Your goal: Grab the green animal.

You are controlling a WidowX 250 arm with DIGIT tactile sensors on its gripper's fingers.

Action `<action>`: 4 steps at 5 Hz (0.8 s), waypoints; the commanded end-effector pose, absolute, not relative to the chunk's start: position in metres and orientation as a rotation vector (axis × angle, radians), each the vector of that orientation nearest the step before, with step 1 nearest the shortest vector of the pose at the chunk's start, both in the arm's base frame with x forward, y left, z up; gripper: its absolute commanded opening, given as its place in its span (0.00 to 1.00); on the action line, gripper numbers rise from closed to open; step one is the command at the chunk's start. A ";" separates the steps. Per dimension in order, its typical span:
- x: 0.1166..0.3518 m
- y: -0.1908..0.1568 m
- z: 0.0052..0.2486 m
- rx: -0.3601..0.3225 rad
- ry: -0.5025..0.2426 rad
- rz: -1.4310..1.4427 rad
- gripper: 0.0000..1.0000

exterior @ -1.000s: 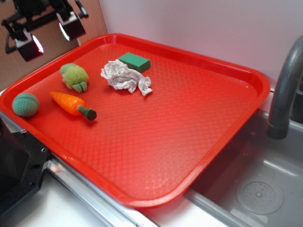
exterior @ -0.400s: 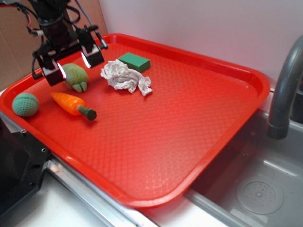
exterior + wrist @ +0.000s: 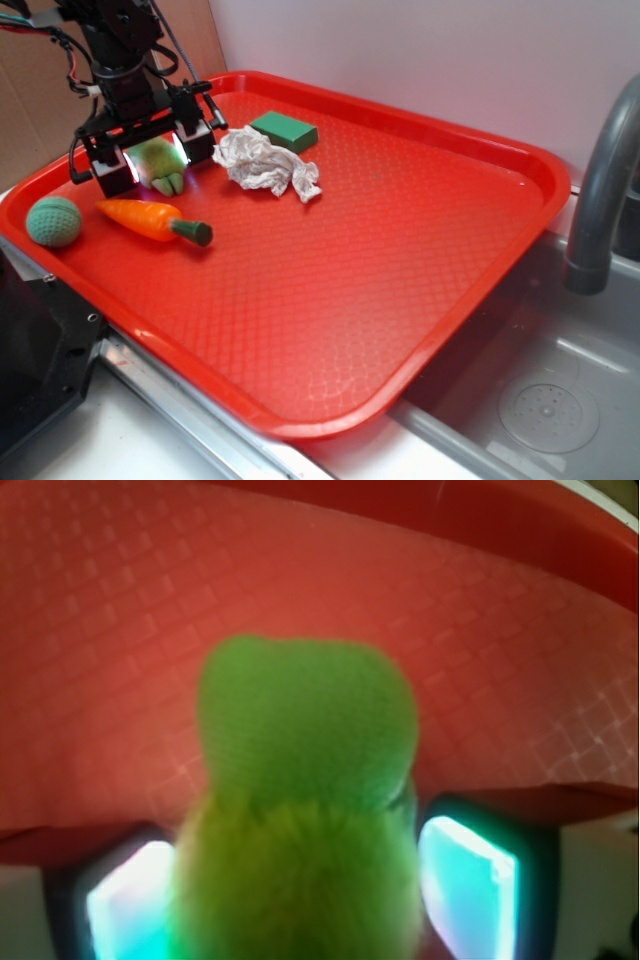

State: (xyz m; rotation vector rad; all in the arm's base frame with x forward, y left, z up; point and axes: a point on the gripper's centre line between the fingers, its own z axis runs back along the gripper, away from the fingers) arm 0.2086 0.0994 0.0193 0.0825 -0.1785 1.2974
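The green animal [image 3: 160,166], a fuzzy yellow-green plush with darker green feet, sits at the far left of the red tray [image 3: 350,260]. My gripper [image 3: 155,163] has come down over it and stands open, one finger on each side of the toy. In the wrist view the plush [image 3: 305,780] fills the gap of the gripper [image 3: 300,900]. The lit pads [image 3: 465,880] lie close against its flanks; I cannot tell whether they press it.
An orange toy carrot [image 3: 150,220] lies just in front of the gripper, and a teal knitted ball [image 3: 53,221] sits by the tray's left rim. Crumpled white paper [image 3: 265,165] and a flat green block [image 3: 284,130] lie to the right. A grey faucet [image 3: 600,200] and sink [image 3: 545,410] stand at right.
The gripper dropped from the upper left down onto the tray and now straddles the green animal. The carrot has shifted slightly.
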 end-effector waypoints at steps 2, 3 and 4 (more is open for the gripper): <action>0.233 0.104 0.041 0.061 -0.216 1.217 0.00; 0.243 0.083 0.074 0.050 -0.154 0.968 0.00; 0.246 0.054 0.109 0.027 -0.135 0.719 0.00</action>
